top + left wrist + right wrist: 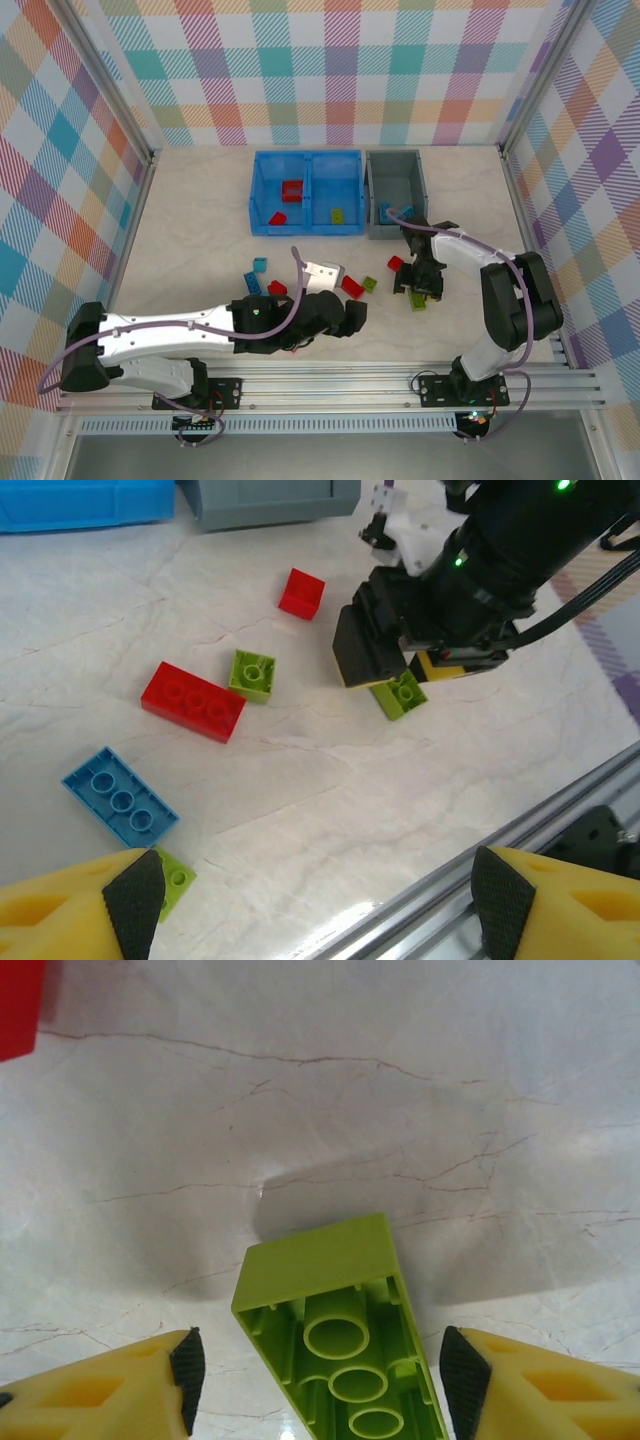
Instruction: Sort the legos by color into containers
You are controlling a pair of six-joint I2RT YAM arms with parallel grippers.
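"Right wrist view puts a lime brick [320, 1260] between the pads of our right gripper [315, 1380]. Why is it underside up?"

"We cannot tell why. We only see its hollow tubes facing the camera, low over the table [400, 1080]. The jaws stand apart with 1 along each long side. Bare table shows between the left pad and the brick, so we judge it straddled and not yet clamped."

"Why take it across the long sides?"

"That is the narrow way across. We think the pads would close on flat walls there, and closing should centre the brick."

"Where does it belong?"

"In the top view the blue bin [257, 195] has 2 compartments, with red bricks in the left and 1 lime brick in the right. The grey bin [371, 195] just beside it holds blue pieces. So we take the blue bin's right compartment as the target."

"And our left gripper [318, 900]?"

"Released and empty. Its pads are wide apart with nothing between them. It hangs high over the loose pieces: a long red brick [192, 701], a lime square [252, 673] just beside that, and a blue brick [120, 795] nearer. It looks across at the right gripper from the side, which we read as leaving that arm room while lining up its own pick."
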